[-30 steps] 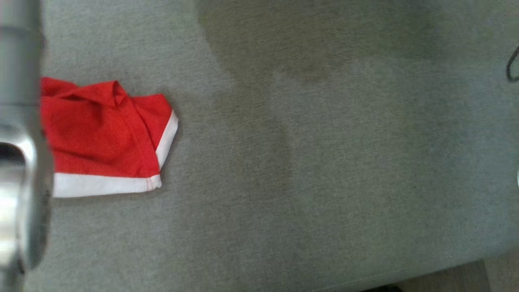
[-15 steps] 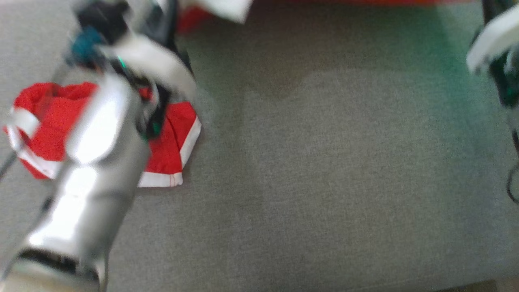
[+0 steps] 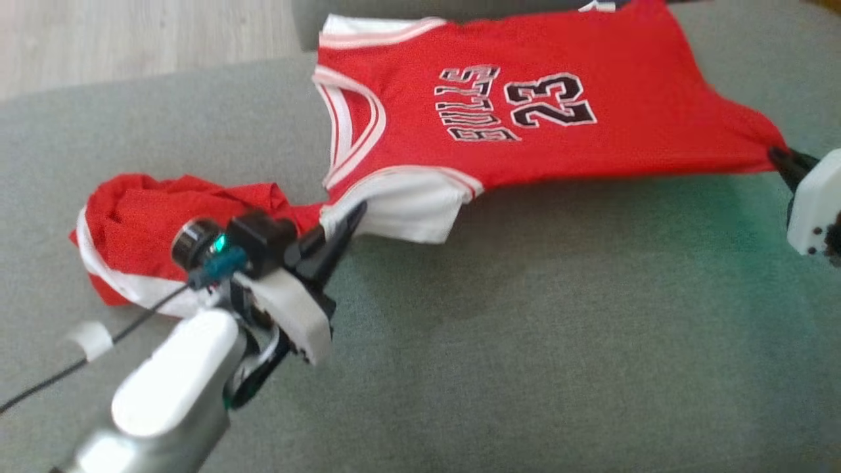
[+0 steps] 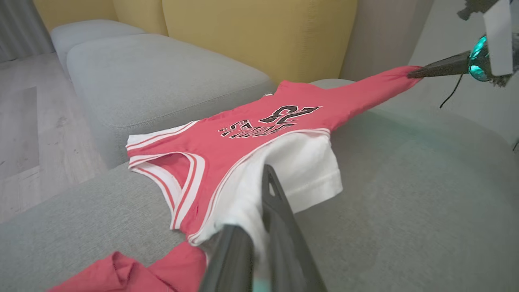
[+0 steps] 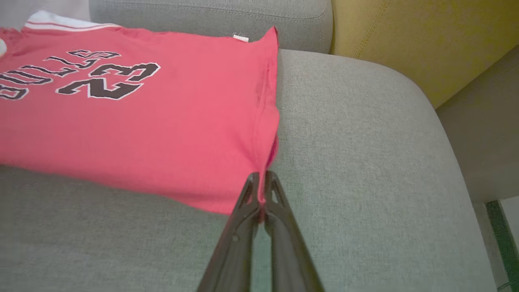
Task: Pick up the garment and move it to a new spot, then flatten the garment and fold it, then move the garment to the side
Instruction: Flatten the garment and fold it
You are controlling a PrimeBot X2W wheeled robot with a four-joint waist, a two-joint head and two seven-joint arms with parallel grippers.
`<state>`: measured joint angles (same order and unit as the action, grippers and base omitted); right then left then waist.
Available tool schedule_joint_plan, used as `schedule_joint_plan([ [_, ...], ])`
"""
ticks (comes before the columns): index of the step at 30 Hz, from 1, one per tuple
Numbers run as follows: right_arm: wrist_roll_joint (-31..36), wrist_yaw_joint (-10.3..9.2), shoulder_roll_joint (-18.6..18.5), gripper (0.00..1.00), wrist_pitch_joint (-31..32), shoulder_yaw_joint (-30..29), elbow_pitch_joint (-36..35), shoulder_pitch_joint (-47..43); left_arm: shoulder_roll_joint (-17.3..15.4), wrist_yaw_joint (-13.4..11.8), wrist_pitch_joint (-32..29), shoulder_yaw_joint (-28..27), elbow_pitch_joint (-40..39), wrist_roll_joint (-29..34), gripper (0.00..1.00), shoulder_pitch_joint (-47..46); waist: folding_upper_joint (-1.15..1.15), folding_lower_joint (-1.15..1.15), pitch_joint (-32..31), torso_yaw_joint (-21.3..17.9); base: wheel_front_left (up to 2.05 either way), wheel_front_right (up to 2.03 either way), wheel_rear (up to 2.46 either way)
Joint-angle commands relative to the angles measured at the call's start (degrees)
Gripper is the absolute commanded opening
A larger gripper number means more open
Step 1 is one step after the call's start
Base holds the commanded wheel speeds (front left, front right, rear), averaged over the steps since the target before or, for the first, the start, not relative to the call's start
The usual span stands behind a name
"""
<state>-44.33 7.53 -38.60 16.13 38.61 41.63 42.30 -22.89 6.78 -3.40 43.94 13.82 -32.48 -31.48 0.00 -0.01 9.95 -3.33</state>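
— What's the biggest thing there?
— A grey sofa cushion [image 3: 525,341], with yellow backrests [image 4: 251,36] standing behind it.
— And the garment?
— The red jersey [image 3: 591,151] stretches across the cushion's far part, printed side up, pulled taut between both grippers.
— Anything beside it?
— A crumpled red-and-white cloth [image 3: 138,230] on the left, just beside the jersey's white sleeve.
— The grippers?
— The left gripper [image 3: 348,220] pinches the white sleeve cloth. The right gripper [image 3: 778,157] has its fingers pressed together on the jersey's hem corner.
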Motion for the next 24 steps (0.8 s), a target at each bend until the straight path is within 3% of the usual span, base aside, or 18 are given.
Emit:
schedule_joint_plan([
  [1, -0.9, -0.04, -2.2, 0.00, 0.0, 0.2, -1.5, -1.0, -2.3, -0.6, -0.2, -2.3, -2.4, -0.3, 0.00, -1.8, 0.00, 0.01, -1.3, -0.2, 0.00, 0.00, 0.00],
  [13, -6.6, -0.04, -7.7, 0.00, 7.2, 2.2, -7.8, -8.1, -5.5, -3.7, -8.3, 0.9, -16.1, -3.0, 0.00, 7.0, 0.00, 0.01, -5.0, -0.7, 0.00, 0.00, 0.00],
  [24, -4.2, -0.04, -5.4, 0.00, 6.8, -3.4, -9.4, -6.7, -6.3, -3.8, -10.9, -1.5, -15.6, -3.3, 0.00, 0.5, 0.00, 0.01, 0.8, -1.2, 0.00, 0.00, 0.00],
])
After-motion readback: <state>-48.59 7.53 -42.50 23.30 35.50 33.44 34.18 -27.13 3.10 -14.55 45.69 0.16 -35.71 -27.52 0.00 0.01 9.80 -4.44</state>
